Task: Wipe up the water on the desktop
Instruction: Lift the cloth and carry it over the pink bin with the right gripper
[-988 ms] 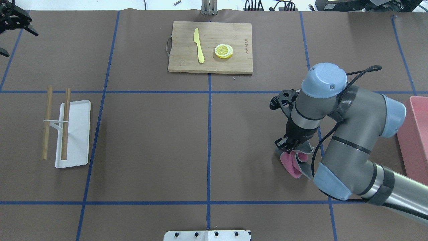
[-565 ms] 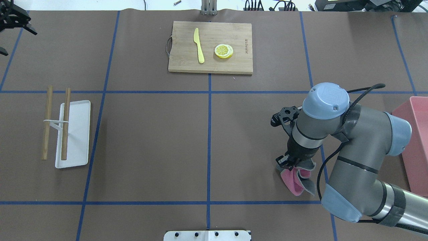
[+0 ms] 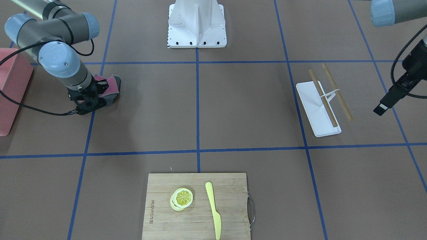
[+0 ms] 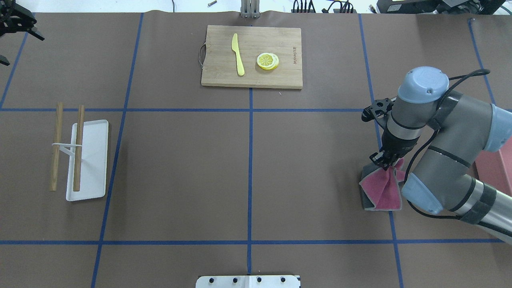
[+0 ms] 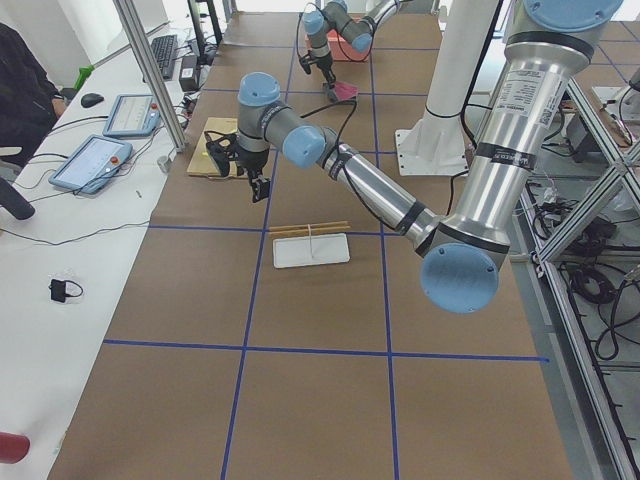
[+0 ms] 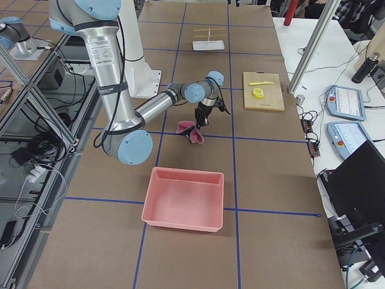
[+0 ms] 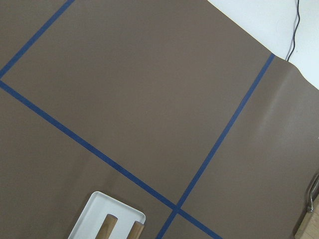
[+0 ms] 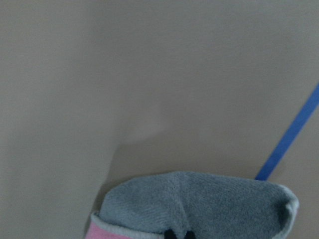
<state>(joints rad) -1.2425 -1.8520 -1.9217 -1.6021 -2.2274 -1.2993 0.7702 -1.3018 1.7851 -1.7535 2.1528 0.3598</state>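
The desktop [image 4: 180, 172] is brown with blue tape lines; I can make out no water on it. My right gripper [image 4: 386, 161] points down at the right side and is shut on a pink and grey cloth [image 4: 382, 188]. The cloth trails from the gripper onto the desktop, beside a blue line. The cloth also shows in the front view [image 3: 109, 84], the right side view [image 6: 191, 131] and, grey side up, the right wrist view [image 8: 199, 204]. My left gripper [image 4: 18, 28] hangs at the far left edge, above the desktop, fingers apart and empty.
A bamboo cutting board [image 4: 251, 76] at the far middle holds a yellow knife [image 4: 238, 54] and lemon slices [image 4: 267, 61]. A white tray [image 4: 94, 160] with two wooden sticks [image 4: 79, 148] lies at the left. A pink bin [image 6: 183, 198] stands at the right edge.
My right gripper first dragged the cloth toward the robot, then to the right and away from it. The cloth now lies spread out more. The left arm has barely moved.
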